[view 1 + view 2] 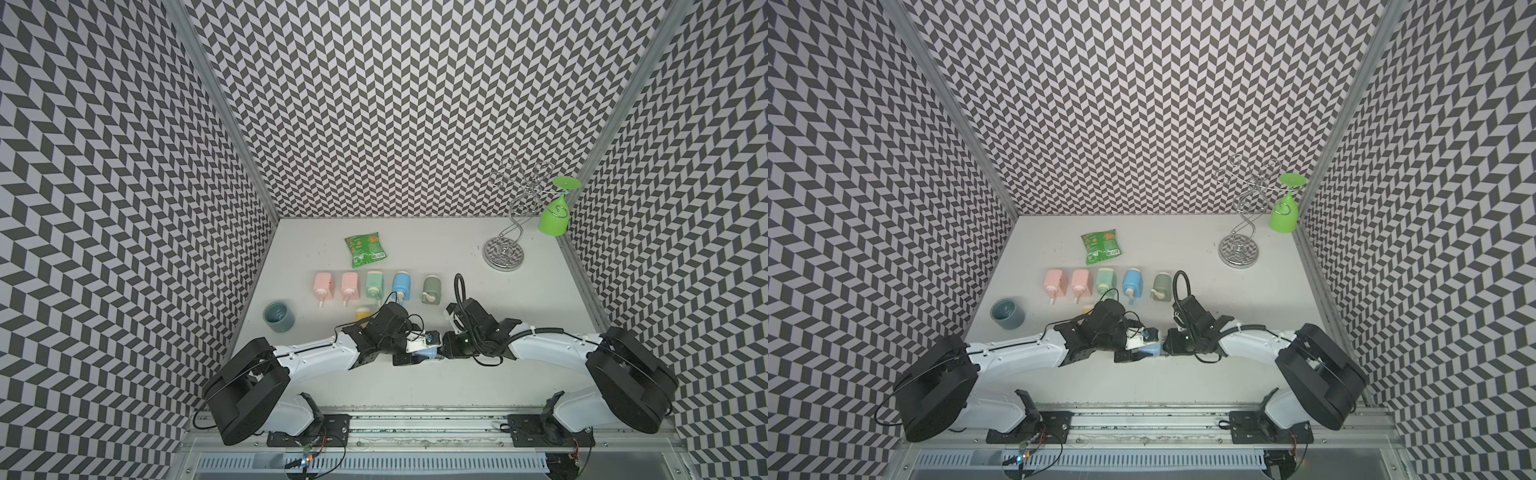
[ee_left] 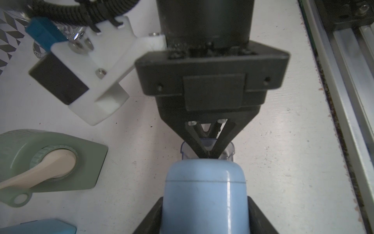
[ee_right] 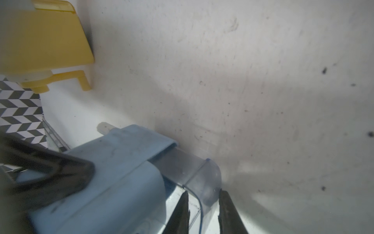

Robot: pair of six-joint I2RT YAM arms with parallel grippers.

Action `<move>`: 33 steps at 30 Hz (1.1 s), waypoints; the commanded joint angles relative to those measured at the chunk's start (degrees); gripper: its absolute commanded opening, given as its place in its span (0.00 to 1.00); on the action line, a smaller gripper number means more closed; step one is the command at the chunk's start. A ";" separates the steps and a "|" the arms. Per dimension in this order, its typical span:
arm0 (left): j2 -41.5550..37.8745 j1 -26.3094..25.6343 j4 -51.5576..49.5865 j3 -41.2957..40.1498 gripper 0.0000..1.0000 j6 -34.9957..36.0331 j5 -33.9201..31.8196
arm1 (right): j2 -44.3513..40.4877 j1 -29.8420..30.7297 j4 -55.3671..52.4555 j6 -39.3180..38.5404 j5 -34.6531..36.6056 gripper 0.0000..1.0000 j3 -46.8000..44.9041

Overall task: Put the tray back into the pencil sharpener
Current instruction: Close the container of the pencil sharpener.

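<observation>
Right pincer (image 3: 203,204) pinches the clear tray (image 3: 188,168), half inside the sharpener (image 2: 204,188) that left pincer (image 2: 205,218) clamps; push it straight in, level, unforced.

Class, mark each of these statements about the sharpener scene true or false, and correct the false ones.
1. The left end effector grips the light blue sharpener. True.
2. The clear tray is fully inside the sharpener. False: its end sticks out, held by the right end effector.
3. The green glass stands upright. False: it hangs upside down from the wire rack.
4. The snack bag is green. True.
</observation>
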 commanded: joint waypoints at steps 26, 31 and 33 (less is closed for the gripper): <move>1.47 -0.36 0.07 0.37 0.46 -0.13 -1.61 | -2.38 -1.39 4.71 1.12 -2.29 0.24 -1.67; 1.90 -0.45 0.08 0.70 0.46 -0.39 -1.50 | 0.62 -1.34 9.20 1.07 -7.27 0.24 -2.37; 2.06 -0.49 0.08 0.86 0.46 -0.47 -1.59 | 1.80 -1.34 9.94 0.74 -8.49 0.24 -2.05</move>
